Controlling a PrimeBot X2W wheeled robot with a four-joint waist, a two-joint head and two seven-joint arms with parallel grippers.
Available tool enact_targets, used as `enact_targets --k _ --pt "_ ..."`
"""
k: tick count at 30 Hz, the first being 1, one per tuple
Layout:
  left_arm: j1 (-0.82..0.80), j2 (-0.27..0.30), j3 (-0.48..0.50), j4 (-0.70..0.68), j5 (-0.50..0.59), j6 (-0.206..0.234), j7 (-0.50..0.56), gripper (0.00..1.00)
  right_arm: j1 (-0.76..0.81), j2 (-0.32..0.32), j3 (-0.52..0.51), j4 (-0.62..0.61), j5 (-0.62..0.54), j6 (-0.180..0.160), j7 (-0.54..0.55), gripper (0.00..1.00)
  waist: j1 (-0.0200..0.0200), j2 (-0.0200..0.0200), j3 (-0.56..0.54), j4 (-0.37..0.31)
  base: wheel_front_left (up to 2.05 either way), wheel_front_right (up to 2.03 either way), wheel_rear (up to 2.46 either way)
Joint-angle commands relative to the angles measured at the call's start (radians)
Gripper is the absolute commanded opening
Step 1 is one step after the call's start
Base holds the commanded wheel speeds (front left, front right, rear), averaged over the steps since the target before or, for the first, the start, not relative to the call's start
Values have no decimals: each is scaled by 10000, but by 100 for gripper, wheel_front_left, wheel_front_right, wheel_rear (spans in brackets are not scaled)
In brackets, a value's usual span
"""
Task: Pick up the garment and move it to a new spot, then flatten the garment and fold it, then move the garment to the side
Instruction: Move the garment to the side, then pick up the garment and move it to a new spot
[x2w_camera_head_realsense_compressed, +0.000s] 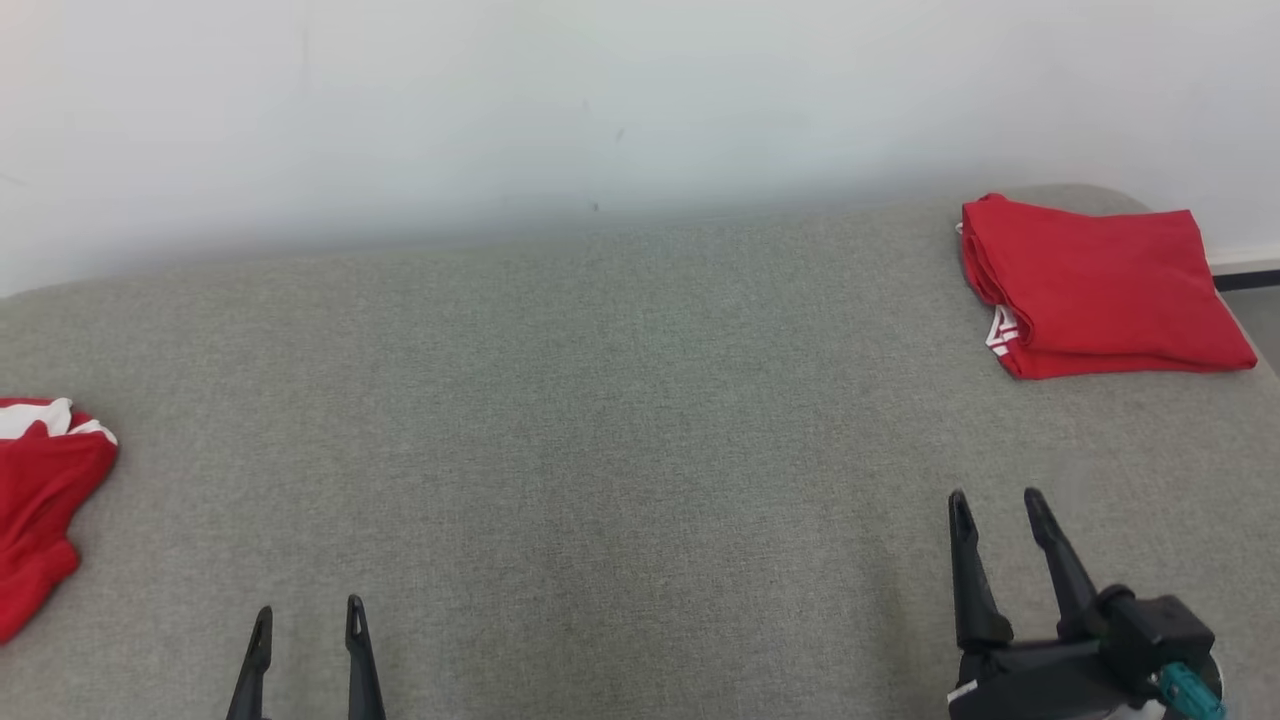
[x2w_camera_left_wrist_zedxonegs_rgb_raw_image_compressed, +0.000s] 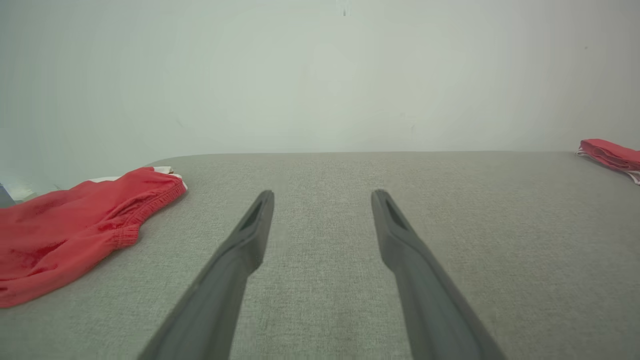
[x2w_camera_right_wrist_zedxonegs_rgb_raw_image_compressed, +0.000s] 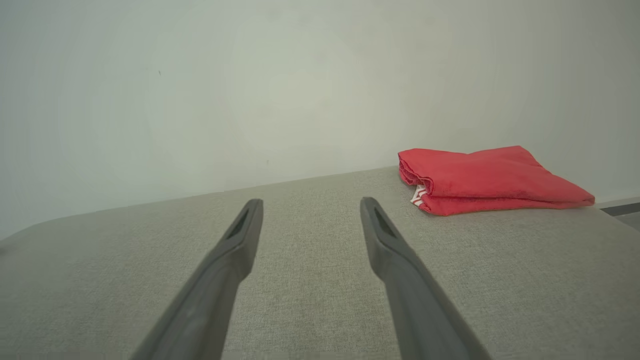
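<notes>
A folded red garment (x2w_camera_head_realsense_compressed: 1100, 290) with white trim lies at the far right corner of the grey padded surface (x2w_camera_head_realsense_compressed: 620, 420); it also shows in the right wrist view (x2w_camera_right_wrist_zedxonegs_rgb_raw_image_compressed: 490, 182) and as a sliver in the left wrist view (x2w_camera_left_wrist_zedxonegs_rgb_raw_image_compressed: 612, 154). A second red garment (x2w_camera_head_realsense_compressed: 40, 500), crumpled, with white patches, lies at the left edge and appears in the left wrist view (x2w_camera_left_wrist_zedxonegs_rgb_raw_image_compressed: 70, 225). My left gripper (x2w_camera_head_realsense_compressed: 308, 625) stands open near the front, empty, its fingers (x2w_camera_left_wrist_zedxonegs_rgb_raw_image_compressed: 250, 235) apart. My right gripper (x2w_camera_head_realsense_compressed: 995, 505) is open and empty at the front right, well short of the folded garment.
A pale wall (x2w_camera_head_realsense_compressed: 600, 100) runs along the far edge of the surface. Past the right corner, a dark skirting strip (x2w_camera_head_realsense_compressed: 1245, 278) and a bit of floor show. The surface's left end curves off behind the crumpled garment.
</notes>
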Motion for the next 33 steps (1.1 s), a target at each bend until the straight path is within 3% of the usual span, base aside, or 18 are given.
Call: enact_targets --k 1,33 --pt "185 -6 16 17 -19 37 -31 100 199 131 -35 -43 -13 -27 -42 100 0 1 -92 80 0 0 0" --pt "152 -9 82 269 64 221 -31 100 735 519 276 408 -51 -27 -43 100 0 1 -138 393 0 0 0"
